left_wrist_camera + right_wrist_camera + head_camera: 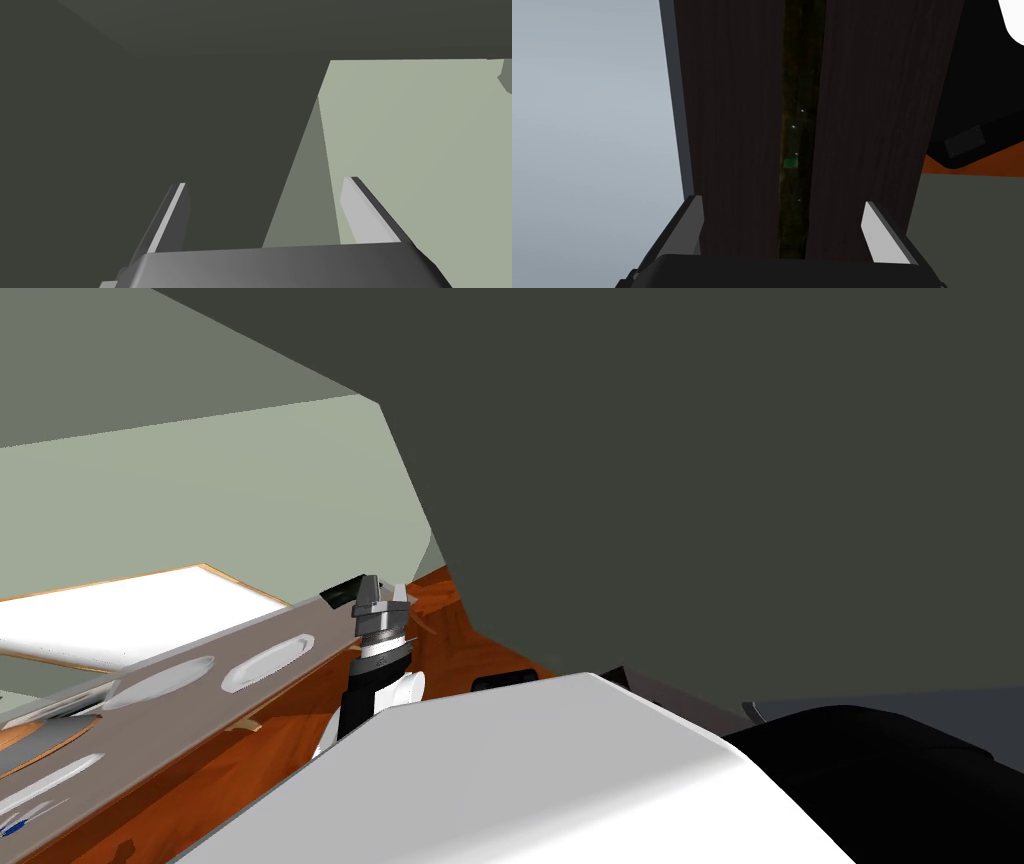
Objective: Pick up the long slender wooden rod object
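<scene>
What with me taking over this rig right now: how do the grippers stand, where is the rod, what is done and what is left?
Left gripper: open, empty, raised over the orange-brown wooden surface.
Right gripper: open, empty, facing a dark brown wood-grain panel with a narrow dark gap.
Long slender wooden rod: cannot tell for sure; a thin tan sliver on that surface by the left gripper may be it.
Done: nothing grasped.
Left: confirm the rod, close a gripper on it, lift.
</scene>
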You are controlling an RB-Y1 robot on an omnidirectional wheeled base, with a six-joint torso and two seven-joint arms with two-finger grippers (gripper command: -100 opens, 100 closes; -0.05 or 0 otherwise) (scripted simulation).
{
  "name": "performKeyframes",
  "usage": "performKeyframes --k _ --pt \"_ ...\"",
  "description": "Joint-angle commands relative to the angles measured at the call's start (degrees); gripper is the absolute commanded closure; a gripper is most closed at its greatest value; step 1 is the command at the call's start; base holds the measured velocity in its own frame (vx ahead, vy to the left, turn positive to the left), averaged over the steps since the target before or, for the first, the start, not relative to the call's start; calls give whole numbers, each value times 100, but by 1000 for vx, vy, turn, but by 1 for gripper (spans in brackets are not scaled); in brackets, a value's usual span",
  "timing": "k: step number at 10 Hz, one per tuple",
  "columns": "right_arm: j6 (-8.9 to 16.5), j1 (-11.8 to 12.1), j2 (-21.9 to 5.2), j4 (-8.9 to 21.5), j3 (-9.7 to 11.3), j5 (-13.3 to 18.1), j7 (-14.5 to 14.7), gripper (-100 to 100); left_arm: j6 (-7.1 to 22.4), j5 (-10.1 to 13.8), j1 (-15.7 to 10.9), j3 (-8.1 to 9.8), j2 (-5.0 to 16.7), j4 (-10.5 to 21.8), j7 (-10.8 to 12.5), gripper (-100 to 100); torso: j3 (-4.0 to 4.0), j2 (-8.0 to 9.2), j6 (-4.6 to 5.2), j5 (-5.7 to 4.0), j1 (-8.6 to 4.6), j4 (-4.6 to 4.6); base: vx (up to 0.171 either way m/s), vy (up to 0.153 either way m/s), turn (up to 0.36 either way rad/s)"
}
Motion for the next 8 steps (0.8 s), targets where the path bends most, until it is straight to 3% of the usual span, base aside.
performKeyframes --k 1,2,3,7,8 --pt "102 19 191 57 -19 14 52 -100 0 0 0 0 0 0 0 0 0 0 0 0 0 0 25 -58 20" --pt "36 3 134 99 -16 9 42 -100 0 0 0 0 0 0 0 0 4 5 1 -21 -25 4 11 -21 5" --pt "41 3 150 110 -18 10 53 100 0 0 0 0 0 0 0 0 9 12 0 -24 -30 6 0 0 0" --pt "31 0 150 102 -18 11 55 100 0 0 0 0 0 0 0 0 16 24 4 -30 -43 8 0 0 0" --pt "31 0 151 102 -18 11 54 0 0 0 0 0 0 0 0 0 16 25 4 -30 -44 8 0 0 0"
